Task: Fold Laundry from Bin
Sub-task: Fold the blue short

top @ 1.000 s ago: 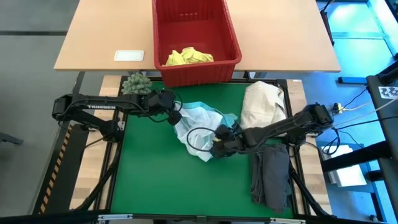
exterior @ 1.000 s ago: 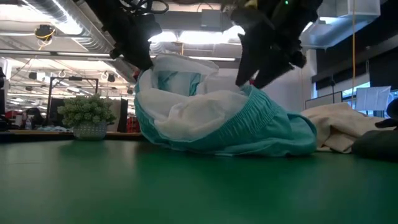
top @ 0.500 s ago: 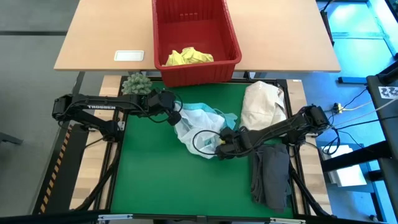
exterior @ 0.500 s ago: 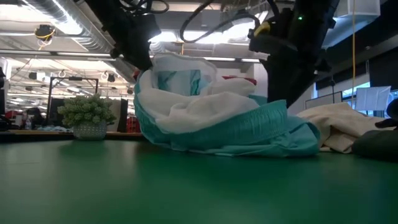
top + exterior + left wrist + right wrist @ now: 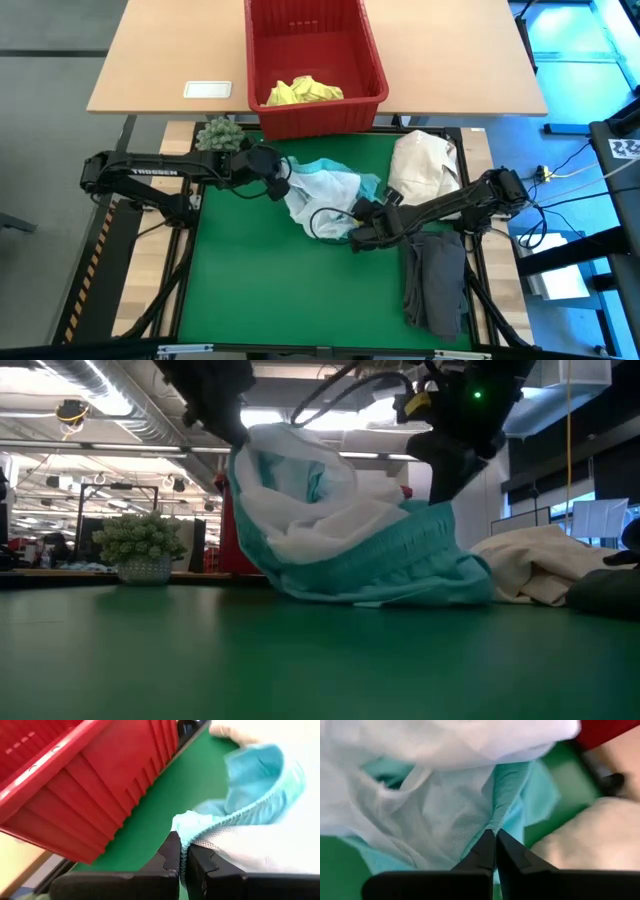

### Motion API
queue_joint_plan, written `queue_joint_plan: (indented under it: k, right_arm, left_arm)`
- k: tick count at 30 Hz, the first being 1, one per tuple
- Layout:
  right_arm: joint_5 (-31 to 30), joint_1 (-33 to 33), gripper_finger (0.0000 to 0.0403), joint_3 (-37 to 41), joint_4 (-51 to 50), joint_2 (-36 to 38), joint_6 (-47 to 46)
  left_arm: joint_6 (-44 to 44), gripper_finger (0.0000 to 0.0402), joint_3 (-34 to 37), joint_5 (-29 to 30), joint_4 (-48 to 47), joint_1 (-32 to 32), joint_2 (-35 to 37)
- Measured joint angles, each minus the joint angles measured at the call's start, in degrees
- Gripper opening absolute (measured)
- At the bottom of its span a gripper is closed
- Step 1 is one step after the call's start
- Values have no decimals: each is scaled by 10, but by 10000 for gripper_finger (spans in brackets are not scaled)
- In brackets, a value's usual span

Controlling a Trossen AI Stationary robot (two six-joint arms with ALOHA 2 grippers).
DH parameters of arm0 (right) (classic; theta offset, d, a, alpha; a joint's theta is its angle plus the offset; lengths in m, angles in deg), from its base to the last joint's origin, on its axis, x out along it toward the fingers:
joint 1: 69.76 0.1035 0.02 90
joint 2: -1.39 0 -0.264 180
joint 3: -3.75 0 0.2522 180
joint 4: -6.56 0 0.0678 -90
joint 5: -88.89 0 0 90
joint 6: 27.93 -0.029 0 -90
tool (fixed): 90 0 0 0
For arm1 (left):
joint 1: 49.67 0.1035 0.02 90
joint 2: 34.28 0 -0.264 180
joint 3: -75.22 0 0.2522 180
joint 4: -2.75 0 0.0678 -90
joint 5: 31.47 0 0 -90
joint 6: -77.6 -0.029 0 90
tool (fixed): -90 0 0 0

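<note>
The right pincer (image 5: 356,232), which was standing wide a second ago, is now closing tight on the near-right edge of the turquoise garment (image 5: 325,192); the right wrist view is showing its fingers (image 5: 485,851) pressed together with the ribbed hem caught between them. The left pincer (image 5: 284,187) is still clamping the garment's far-left edge, fully closed. The garment is lying bunched in the middle of the green worktop (image 5: 260,290), just in front of the red bin (image 5: 375,75), where a yellow garment (image 5: 303,90) is still waiting. With both edges now gripped, the arms are probably getting ready to lift and spread the cloth for folding.
</note>
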Motion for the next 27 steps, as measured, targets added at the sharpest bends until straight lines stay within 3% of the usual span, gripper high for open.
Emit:
queue_joint_plan:
  k: [4,10,18,27]
  right_arm:
    - [-41,0,4,-31,-48,1,0]
    - [-79,1,2,-68,-93,1,-1]
    - [-92,1,1,-70,-103,1,-1]
    - [-93,1,1,-70,-102,1,-1]
  left_arm:
    - [-52,6,-11,-3,-3,-26,1]
    - [-82,51,-46,-3,-66,-51,1]
    - [-47,123,-92,-5,-214,-69,1]
    - [-7,157,-93,-20,-246,-69,0]
